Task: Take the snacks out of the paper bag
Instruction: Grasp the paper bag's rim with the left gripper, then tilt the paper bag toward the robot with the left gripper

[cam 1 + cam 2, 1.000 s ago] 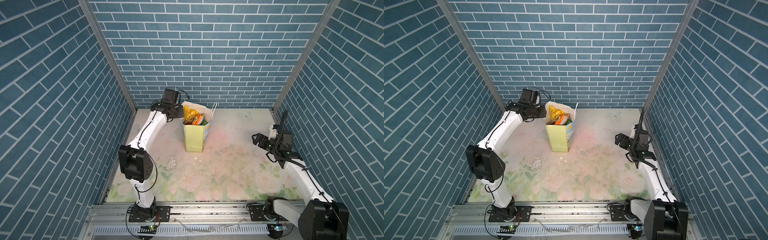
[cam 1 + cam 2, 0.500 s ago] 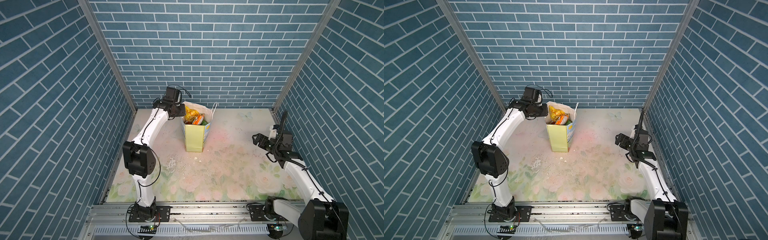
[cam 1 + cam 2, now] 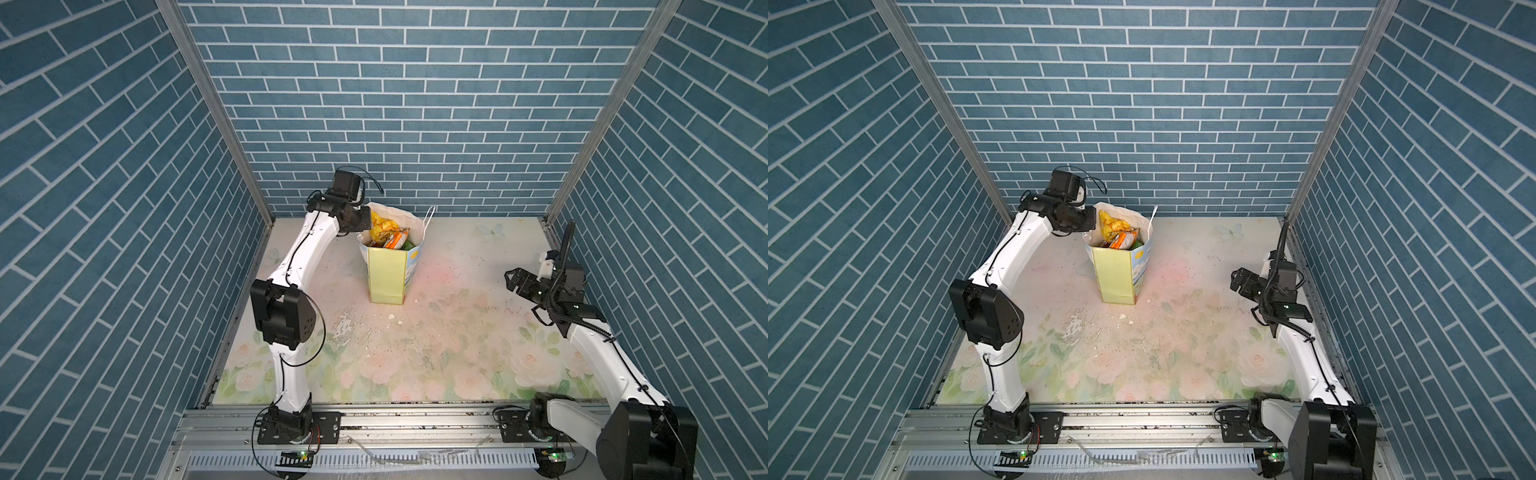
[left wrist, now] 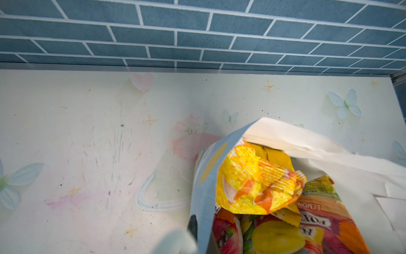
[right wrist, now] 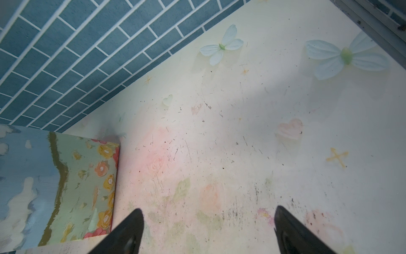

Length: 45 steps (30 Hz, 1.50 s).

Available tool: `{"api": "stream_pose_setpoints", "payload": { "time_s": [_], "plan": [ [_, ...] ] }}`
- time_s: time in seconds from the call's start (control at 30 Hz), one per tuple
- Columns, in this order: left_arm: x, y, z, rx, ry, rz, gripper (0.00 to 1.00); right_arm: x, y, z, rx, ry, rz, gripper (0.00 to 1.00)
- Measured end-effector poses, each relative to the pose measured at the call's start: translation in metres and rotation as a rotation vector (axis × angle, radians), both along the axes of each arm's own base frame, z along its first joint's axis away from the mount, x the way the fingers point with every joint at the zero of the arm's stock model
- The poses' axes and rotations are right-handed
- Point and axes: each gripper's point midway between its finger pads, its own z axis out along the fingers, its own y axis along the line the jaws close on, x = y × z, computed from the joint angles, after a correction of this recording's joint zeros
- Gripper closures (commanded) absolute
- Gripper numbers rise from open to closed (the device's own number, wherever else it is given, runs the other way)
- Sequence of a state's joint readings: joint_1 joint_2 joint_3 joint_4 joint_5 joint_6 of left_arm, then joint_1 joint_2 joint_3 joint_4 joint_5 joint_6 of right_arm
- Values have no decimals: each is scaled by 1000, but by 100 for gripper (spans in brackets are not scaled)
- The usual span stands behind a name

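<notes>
Your left jaws have closed since a second ago and now pinch the paper bag (image 3: 386,274) by its left rim. The snacks (image 4: 252,187) sit inside the bag; your right jaws hang wide and empty, well right of it.

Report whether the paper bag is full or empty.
Full: the paper bag stands upright, with snacks heaped up to its open mouth.

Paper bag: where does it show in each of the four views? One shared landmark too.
Top view: paper bag stands upright, left of centre, near the blue brick wall.
Top view: paper bag, same spot.
Left wrist: lower right of the picture, open mouth showing snacks.
Right wrist: left edge of the picture, painted face only.
Landmark: that brick wall, in all four.
</notes>
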<state>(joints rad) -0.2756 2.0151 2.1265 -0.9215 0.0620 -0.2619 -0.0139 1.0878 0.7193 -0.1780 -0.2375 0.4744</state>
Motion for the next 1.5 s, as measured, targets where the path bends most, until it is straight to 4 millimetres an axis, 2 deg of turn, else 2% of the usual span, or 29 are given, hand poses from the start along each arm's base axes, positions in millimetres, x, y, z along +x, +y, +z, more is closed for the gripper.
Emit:
{"api": "stream_pose_setpoints", "payload": {
  "time_s": [0.23, 0.37, 0.7, 1.03, 1.23, 1.5],
  "plan": [
    [13, 3, 3, 39, 13, -21, 100, -6, 0, -13, 11, 25, -5, 8],
    [21, 9, 7, 68, 0, -41, 100, -6, 1, -13, 17, 24, -9, 8],
    [31, 38, 28, 243, -79, -35, 100, -5, 5, -11, 48, 12, 4, 8],
    [38, 69, 34, 341, -103, 20, 100, 2, 15, -9, 121, 5, 22, 10],
    [45, 97, 39, 369, -119, 82, 100, 6, 22, -7, 176, 1, 36, 10],
    [58, 155, 58, 375, -182, 206, 100, 12, 27, -8, 226, 1, 43, 11]
  ]
}}
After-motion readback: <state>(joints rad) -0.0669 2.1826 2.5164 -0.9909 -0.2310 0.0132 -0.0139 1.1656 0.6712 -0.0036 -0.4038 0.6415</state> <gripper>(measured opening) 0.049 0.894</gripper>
